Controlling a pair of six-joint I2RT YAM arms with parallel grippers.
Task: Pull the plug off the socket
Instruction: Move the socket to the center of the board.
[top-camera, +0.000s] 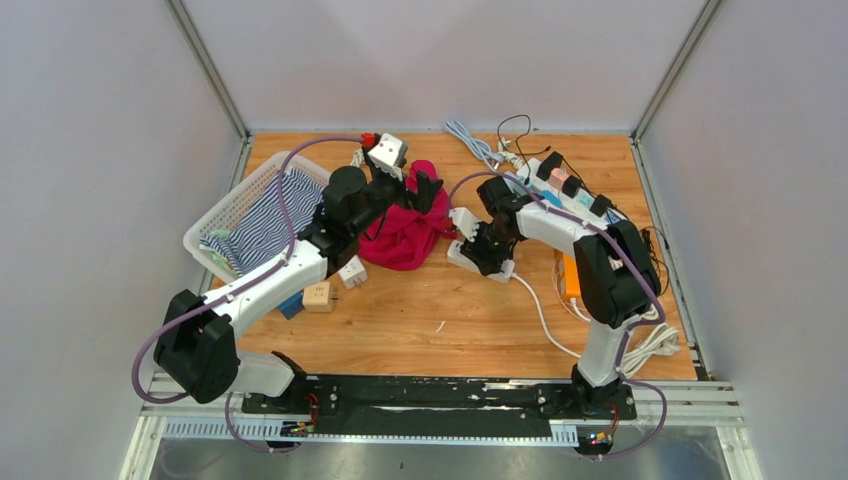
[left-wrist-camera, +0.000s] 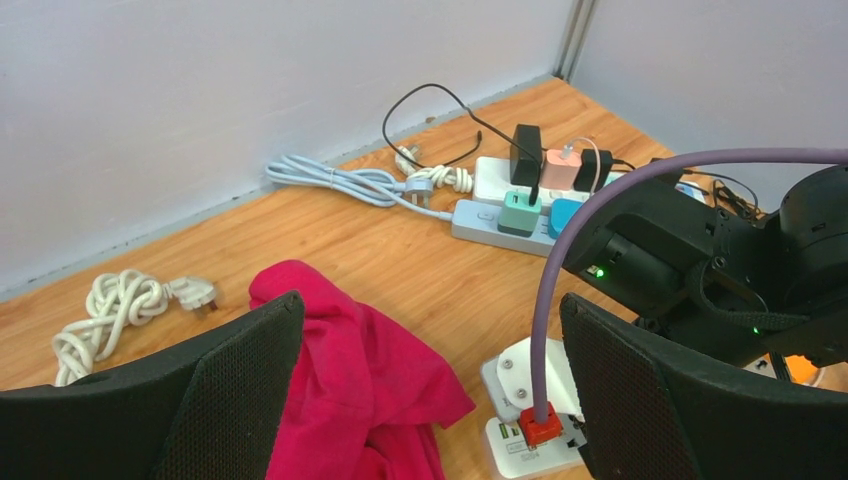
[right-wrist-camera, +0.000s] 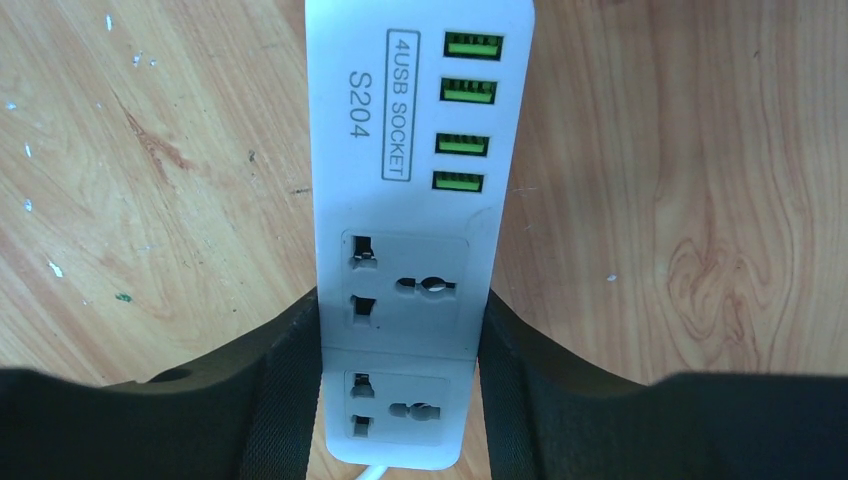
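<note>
A white socket strip (right-wrist-camera: 420, 150) marked "4USB SOCKET S204" lies on the wooden table (top-camera: 430, 320). My right gripper (right-wrist-camera: 400, 340) straddles its cord end, both pads pressed on its long sides. Its two universal sockets and the green USB ports show no plug. In the top view the right gripper (top-camera: 487, 250) sits low over this strip (top-camera: 500, 270). Plugs show only at the back right: a teal adapter (left-wrist-camera: 520, 212), a black one (left-wrist-camera: 525, 152) and a pink one (left-wrist-camera: 562, 168) sit in two other strips. My left gripper (left-wrist-camera: 430, 330) hangs open over the red cloth (left-wrist-camera: 350, 390).
A white basket (top-camera: 215, 225) holding striped cloth stands at the left. Two small adapters (top-camera: 318, 295) lie by the left arm. A coiled white cable (left-wrist-camera: 100, 310) lies by the back wall, and more cords (top-camera: 650, 345) and an orange object (top-camera: 570, 275) crowd the right side.
</note>
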